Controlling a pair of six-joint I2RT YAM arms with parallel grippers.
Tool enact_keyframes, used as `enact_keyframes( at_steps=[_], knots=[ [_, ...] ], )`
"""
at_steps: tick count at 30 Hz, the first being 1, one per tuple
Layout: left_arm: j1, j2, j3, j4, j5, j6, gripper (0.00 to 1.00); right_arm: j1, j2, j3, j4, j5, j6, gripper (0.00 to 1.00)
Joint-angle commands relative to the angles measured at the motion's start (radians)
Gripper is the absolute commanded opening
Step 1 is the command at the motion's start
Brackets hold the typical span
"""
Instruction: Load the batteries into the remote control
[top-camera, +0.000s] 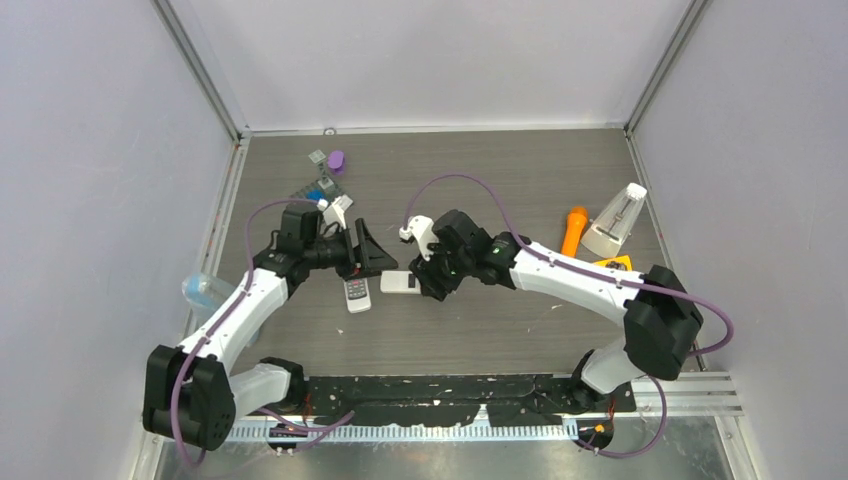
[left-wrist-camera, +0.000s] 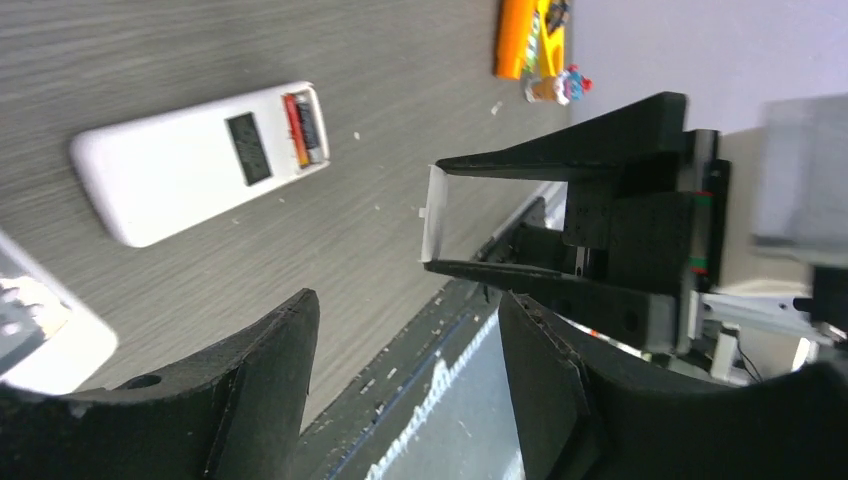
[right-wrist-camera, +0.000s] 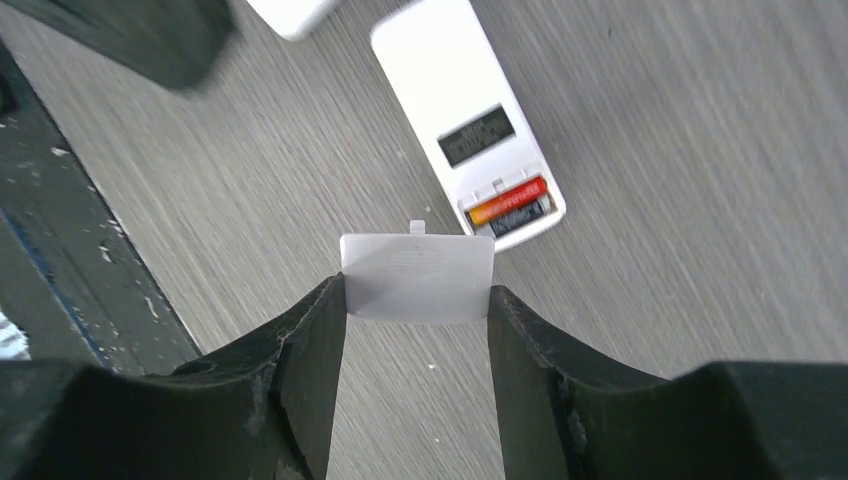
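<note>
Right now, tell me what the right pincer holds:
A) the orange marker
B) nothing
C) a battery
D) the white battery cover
D: in the right wrist view the white battery cover sits clamped in the right pincer, while the batteries lie in the open compartment of the remote.

The grey counter (top-camera: 520, 330) carries two white rectangular plastic remote controls, an open-backed remote (top-camera: 398, 283) and a buttoned remote (top-camera: 357, 293) just beside it, plus two thin cylindrical batteries (right-wrist-camera: 507, 199) inside the open-backed remote; one flat white plastic cover (right-wrist-camera: 417, 277) is in the right pincer.
</note>
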Motion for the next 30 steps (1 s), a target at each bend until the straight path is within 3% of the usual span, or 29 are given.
enact_keyframes(
  at_steps=[1,6,15,19,21,23,25,27,30],
  knots=[
    [-0.025,0.025,0.015,0.085,0.151,-0.025,0.66,0.030,-0.057,0.072,0.076,-0.032,-0.016,0.31],
    [-0.047,0.051,0.023,0.088,0.171,-0.046,0.61,0.068,-0.067,0.113,0.077,-0.017,-0.024,0.31],
    [-0.080,0.094,0.032,0.171,0.177,-0.127,0.41,0.082,-0.069,0.143,0.078,-0.030,-0.014,0.31],
    [-0.090,0.115,0.029,0.193,0.189,-0.141,0.22,0.084,-0.071,0.139,0.084,-0.031,-0.008,0.31],
    [-0.091,0.114,0.022,0.214,0.193,-0.154,0.04,0.083,-0.075,0.136,0.086,-0.026,0.001,0.32],
    [-0.091,0.108,-0.002,0.303,0.211,-0.193,0.00,0.083,-0.082,0.138,0.085,-0.005,0.030,0.34],
    [-0.091,0.098,-0.047,0.424,0.223,-0.270,0.00,0.076,-0.097,0.131,0.071,0.019,0.074,0.47],
    [-0.091,0.082,-0.089,0.543,0.206,-0.352,0.00,0.056,-0.142,0.089,0.128,0.025,0.143,0.73],
    [-0.091,0.051,-0.137,0.688,0.151,-0.460,0.00,0.003,-0.255,-0.010,0.235,-0.004,0.321,0.88]
  ],
)
